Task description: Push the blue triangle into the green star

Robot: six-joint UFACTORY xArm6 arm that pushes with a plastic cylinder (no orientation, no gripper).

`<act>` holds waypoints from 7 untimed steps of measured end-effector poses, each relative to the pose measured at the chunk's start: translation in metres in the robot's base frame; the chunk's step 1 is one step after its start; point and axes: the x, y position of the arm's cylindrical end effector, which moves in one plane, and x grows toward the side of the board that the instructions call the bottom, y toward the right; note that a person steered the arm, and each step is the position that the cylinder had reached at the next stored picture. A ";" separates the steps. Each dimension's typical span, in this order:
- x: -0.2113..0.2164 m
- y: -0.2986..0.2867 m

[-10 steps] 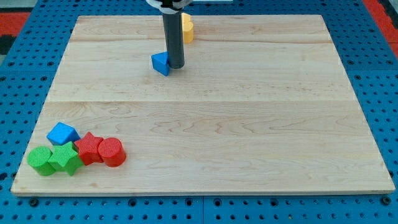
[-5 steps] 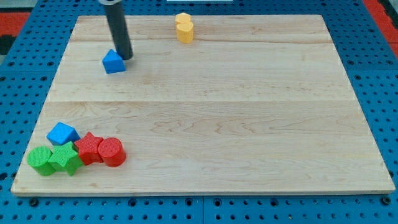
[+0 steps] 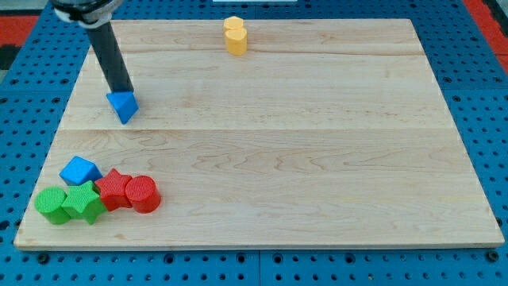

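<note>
The blue triangle point(image 3: 123, 106) lies on the wooden board point(image 3: 262, 135) at the view's left, above the middle. My tip point(image 3: 125, 91) touches its top edge from the view's top. The green star point(image 3: 82, 202) sits near the bottom left corner, well below the triangle, packed among other blocks.
Around the green star: a blue cube point(image 3: 80, 170) above it, a green cylinder point(image 3: 51, 205) to its left, a red star point(image 3: 114, 189) and a red cylinder point(image 3: 142, 194) to its right. A yellow block point(image 3: 235, 35) stands at the top centre.
My tip has swept left and downward, pushing the blue triangle from the top centre to the left side of the board. The other blocks have not moved.
</note>
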 end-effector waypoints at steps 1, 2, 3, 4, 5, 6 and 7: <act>0.033 0.001; 0.063 0.007; 0.086 0.017; 0.104 0.024; 0.123 0.024; 0.130 0.008; 0.108 0.003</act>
